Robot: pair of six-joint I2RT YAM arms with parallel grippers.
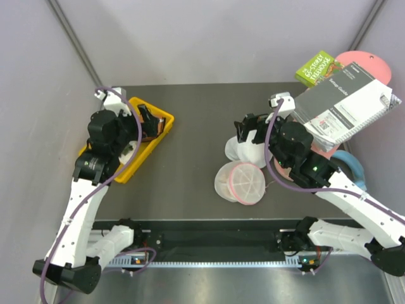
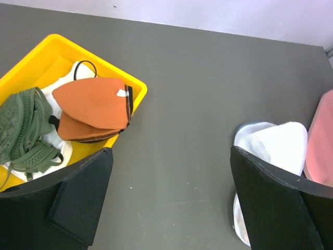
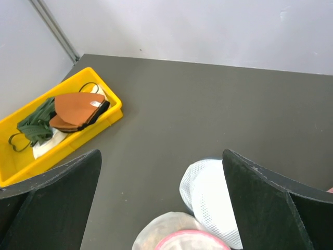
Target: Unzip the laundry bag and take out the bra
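Lying to the right of the right claw [image 3: 161,156], a big grey booklet [image 1: 348,104] says "Setup Guide". The yellow tray [image 1: 131,172] sits just by the left claw [image 2: 170,156]. The laundry bag [image 1: 243,182] lies flat near the right claw, toward the front edge of the table. It is round, with pink ribs facing up. Both claws are spread wide, holding nothing.

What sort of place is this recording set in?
Probably a lab test cell, not a home: a dark table boxed in by plain pale walls, with a yellow tray of clothes and a mesh laundry bag set out.
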